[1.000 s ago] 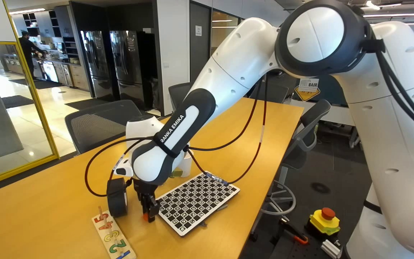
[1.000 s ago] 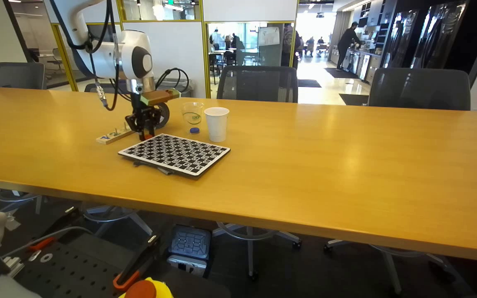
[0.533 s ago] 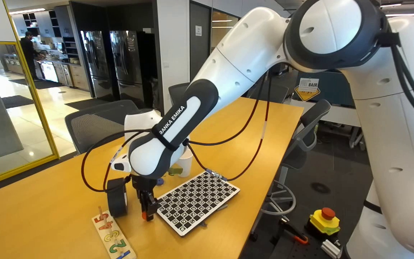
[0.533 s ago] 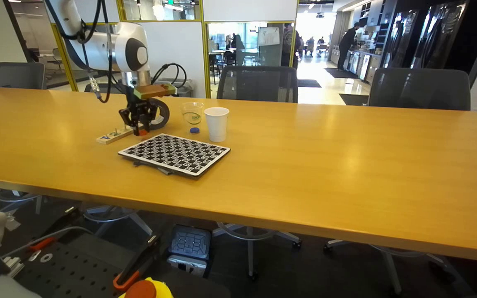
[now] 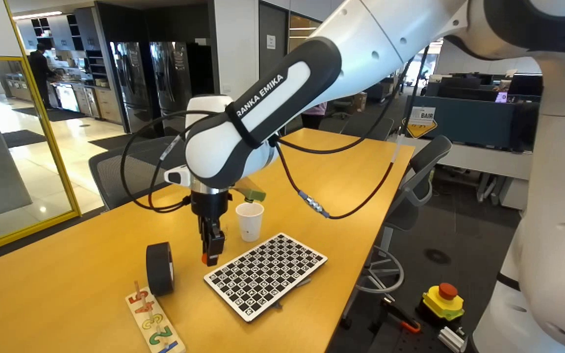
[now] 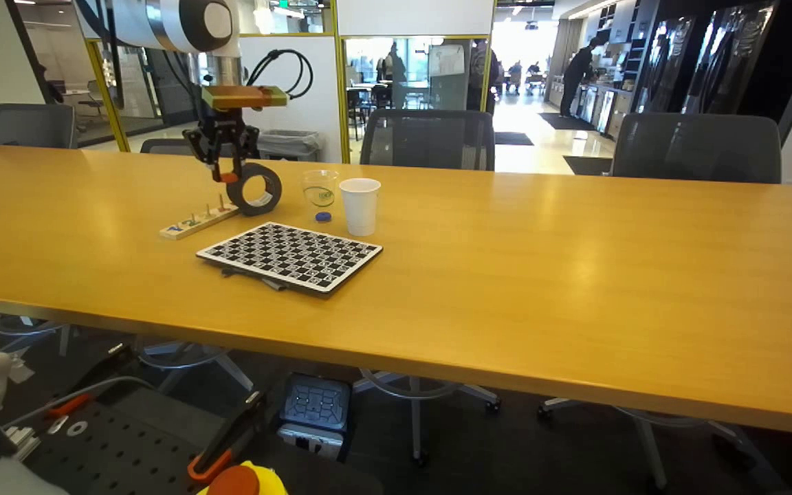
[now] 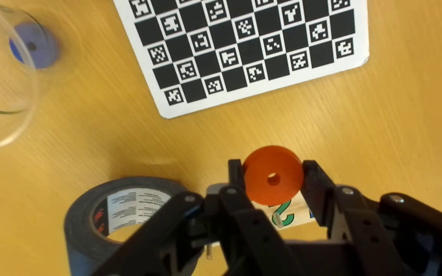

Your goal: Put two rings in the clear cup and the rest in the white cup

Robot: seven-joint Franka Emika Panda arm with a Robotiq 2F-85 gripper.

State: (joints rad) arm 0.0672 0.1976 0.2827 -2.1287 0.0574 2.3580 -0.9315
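One orange ring (image 7: 261, 184) hangs in the gripper (image 7: 273, 175), pinched by its rim between the two fingertips, up off the table (image 6: 540, 275) and apart from both cups. What worries me first is that hold: the rim is round, so the fingertips have only a little of it on each side, and a jolt or a lopsided squeeze could make it twist or pop out. Then there's the black tape roll (image 6: 272, 196), standing on its edge near the gripper; a low sideways swing could clip it and set it rolling. The clear cup (image 6: 319, 195) is hard to make out and probably light, so coming down off centre could tip it, perhaps into the white cup (image 6: 360, 207) just beside it. The count could slip too: a blue disc (image 7: 44, 48) shows near the clear cup's base, though from here I can't say whether it lies inside or behind that see-through wall.

Compared with half a second earlier, the gripper has climbed: the ring was down close to the tabletop, and now there is air beneath it. The white cup, partly covered then, shows whole in an exterior view (image 5: 249, 225). Cups, roll and number board (image 5: 141, 316) haven't budged.
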